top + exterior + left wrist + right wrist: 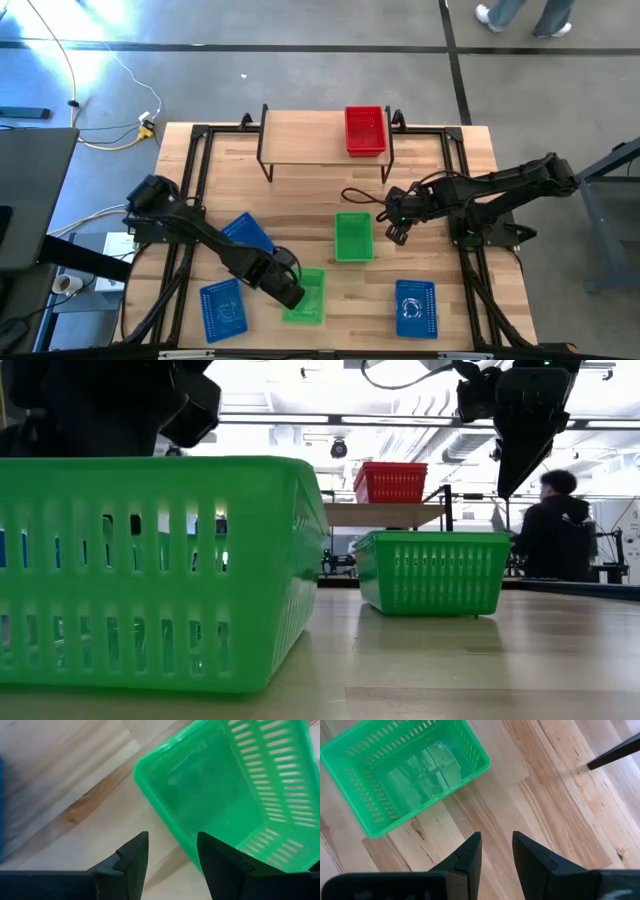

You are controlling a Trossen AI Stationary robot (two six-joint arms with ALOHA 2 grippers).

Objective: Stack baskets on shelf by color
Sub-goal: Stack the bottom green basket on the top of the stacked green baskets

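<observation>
The shelf (pixel 310 135) stands at the table's far edge, and a red basket (pixel 365 130) (pixel 390 482) sits on its right end. One green basket (pixel 353 236) (pixel 405 772) rests on its base mid-table. Another (pixel 308 297) (pixel 235 795) sits near the front edge. My left gripper (pixel 290 290) (pixel 172 850) hovers open over that near basket's left rim. My right gripper (pixel 397 228) (pixel 496 851) is open above bare wood, just right of the middle green basket. Three blue baskets (pixel 247 235) (pixel 222 307) (pixel 416 307) lie on the table.
Black frame rails (pixel 190 190) (pixel 465 200) run along both sides of the table. A shelf leg (pixel 615 752) shows beyond the right gripper. A person (pixel 555 525) sits in the room behind the table. Bare wood lies between the shelf and the baskets.
</observation>
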